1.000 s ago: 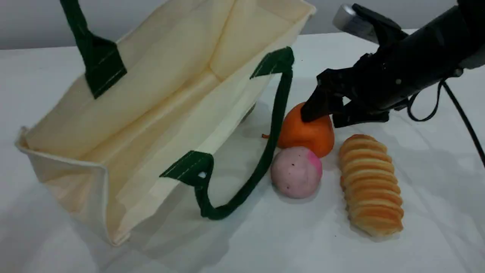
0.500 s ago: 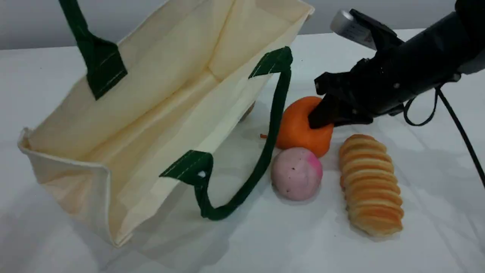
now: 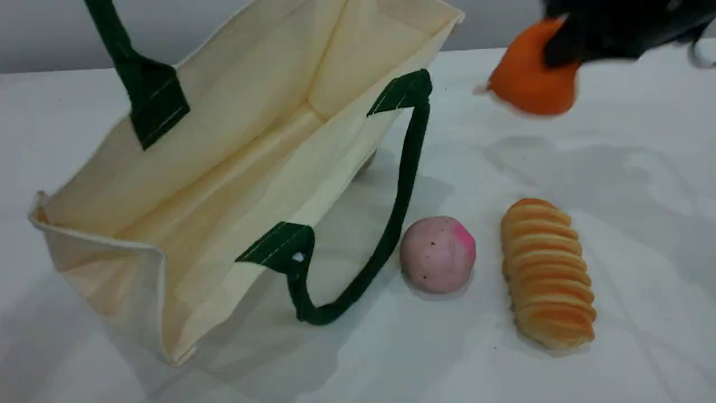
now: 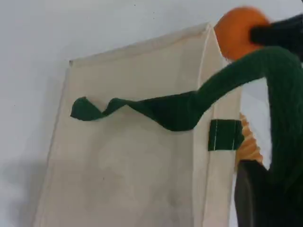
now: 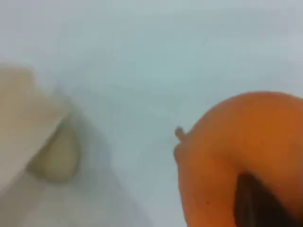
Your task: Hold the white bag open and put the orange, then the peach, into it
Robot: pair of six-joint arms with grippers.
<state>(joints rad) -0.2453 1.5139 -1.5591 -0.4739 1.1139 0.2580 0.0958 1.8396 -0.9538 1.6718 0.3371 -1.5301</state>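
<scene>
The white bag (image 3: 235, 157) lies tilted with its mouth wide open toward the camera. Its far green handle (image 3: 112, 39) is pulled up past the top edge of the scene view. In the left wrist view that handle (image 4: 227, 90) runs into my left gripper (image 4: 258, 194), which is shut on it. The orange (image 3: 531, 78) hangs in the air at the upper right, clear of the table, with my right gripper (image 3: 568, 45) shut on it. The right wrist view shows the orange (image 5: 232, 156) close up against a dark fingertip (image 5: 255, 203). The peach (image 3: 437, 254) rests on the table beside the bag's near handle (image 3: 391, 212).
A ridged bread loaf (image 3: 547, 271) lies to the right of the peach. A beige lump (image 5: 57, 156) sits against the bag's far corner, mostly hidden in the scene view. The near handle loops onto the white table (image 3: 643, 224) in front of the bag.
My right gripper closed on the orange and lifted it off the table, up and to the right. The bag, peach and loaf have stayed put.
</scene>
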